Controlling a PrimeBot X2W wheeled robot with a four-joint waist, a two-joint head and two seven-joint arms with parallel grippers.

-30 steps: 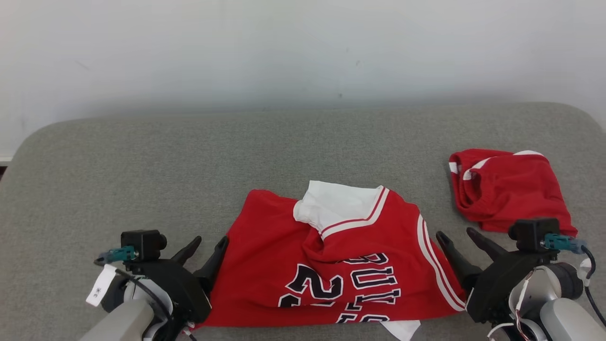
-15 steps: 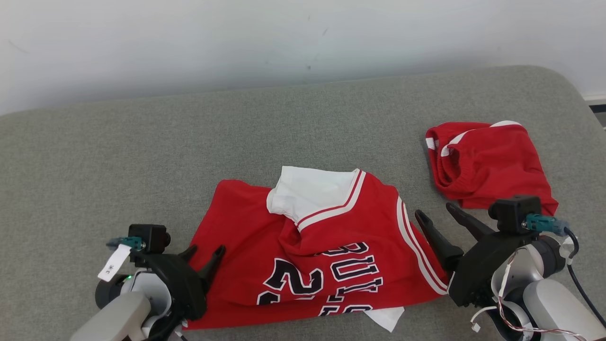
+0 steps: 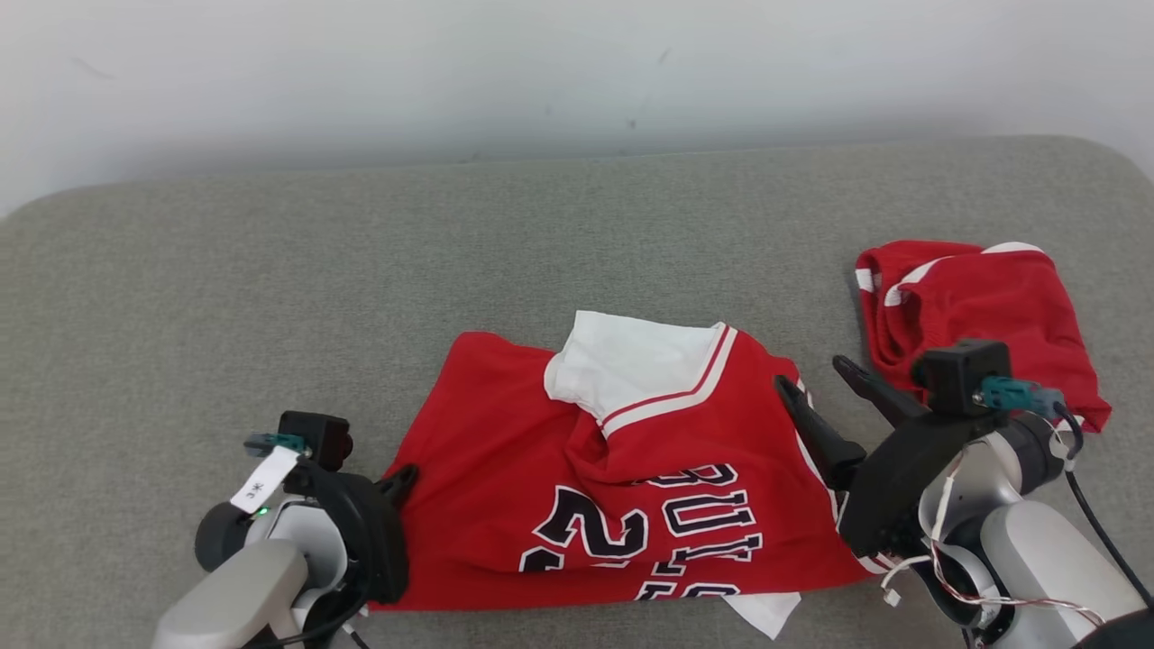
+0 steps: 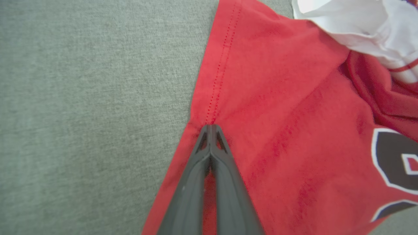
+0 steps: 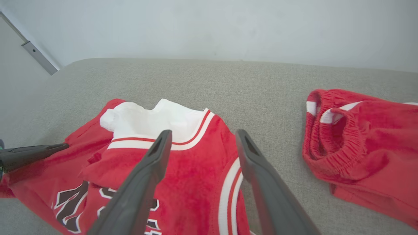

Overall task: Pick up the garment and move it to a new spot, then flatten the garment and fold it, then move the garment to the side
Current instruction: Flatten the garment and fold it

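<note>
Three letters "BUL" legible on red jersey [image 3: 505, 433]; left tool [image 4: 211, 129] clamps hem, right tool [image 3: 811, 373] spread.

Reads as a robot test room or lab bay, can't pin it tighter. The work surface is a grey fabric-covered pad [image 3: 270, 297] with rounded corners, set against a plain white wall [image 3: 541, 72] with a few scuff marks. Upper left of the right wrist view has a grey trim strip [image 5: 37, 55] on a pale panel, maybe a door frame. A red jersey [image 3: 505, 505] and red shorts [image 3: 992, 306] lie on the pad.
</note>
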